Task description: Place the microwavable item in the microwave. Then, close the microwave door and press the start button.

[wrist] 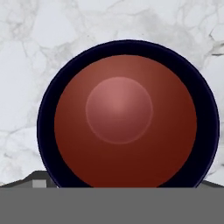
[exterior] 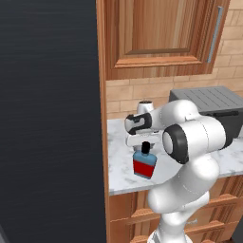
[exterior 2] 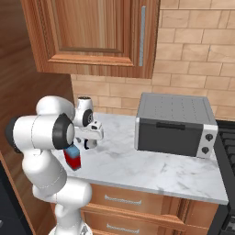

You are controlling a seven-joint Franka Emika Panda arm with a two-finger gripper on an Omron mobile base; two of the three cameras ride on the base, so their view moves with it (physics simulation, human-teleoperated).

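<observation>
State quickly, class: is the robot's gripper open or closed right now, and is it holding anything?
Gripper: open, holding nothing; it hangs above the marble counter, with the dark cup directly below it.

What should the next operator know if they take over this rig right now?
Gripper: open, nothing held, pointing down over the marble counter.
Microwavable item: the hand view looks straight down into a round, dark-rimmed cup with a reddish inside, standing on the marble directly under the hand.
Nearby: blue-and-red bottle with a black cap stands on the counter beside the gripper; grey box-shaped appliance sits further right.
Done: hand lined up over the cup.
Left: lower, grasp and lift the cup, put it in the microwave, close the door, press start.
</observation>
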